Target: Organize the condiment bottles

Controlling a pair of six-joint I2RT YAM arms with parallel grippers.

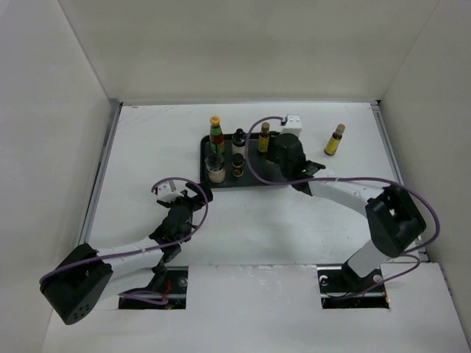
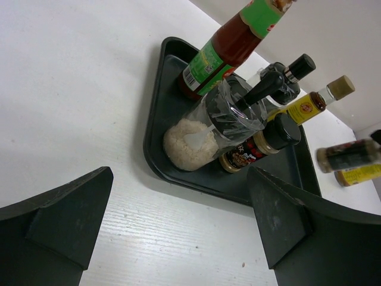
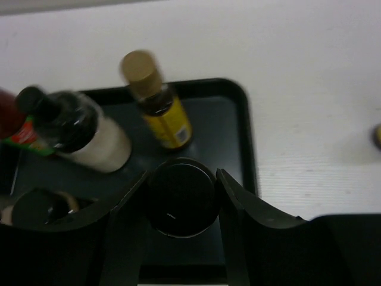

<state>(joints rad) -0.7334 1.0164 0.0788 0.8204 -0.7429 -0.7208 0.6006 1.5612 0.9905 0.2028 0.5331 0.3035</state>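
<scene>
**A:** Two fingers of the right gripper [image 3: 181,179] are clamped on a black-capped bottle [image 3: 178,205] over the black tray [image 3: 247,137], at its near right corner. Standing or lifted, I can't tell.

**B:** The left gripper [image 2: 178,179] is spread wide with nothing in it, low over the table [image 1: 147,147] just off the tray's near left corner. There is open white surface left of it and toward the arm bases.

**A:** Count them! Five stand on the tray: red sauce bottle [image 1: 215,136], white bottle [image 1: 239,140], slim yellow bottle [image 1: 263,137], clear jar [image 1: 215,170], small dark bottle [image 1: 238,164].

**B:** The held one makes six. A seventh, the lone yellow bottle [image 1: 335,140], stands on the table right of the tray, well apart.

**A:** From above, the right wrist hides the held bottle, and only the right wrist camera shows its cap. The left wrist view best shows the white grains in the jar.
</scene>
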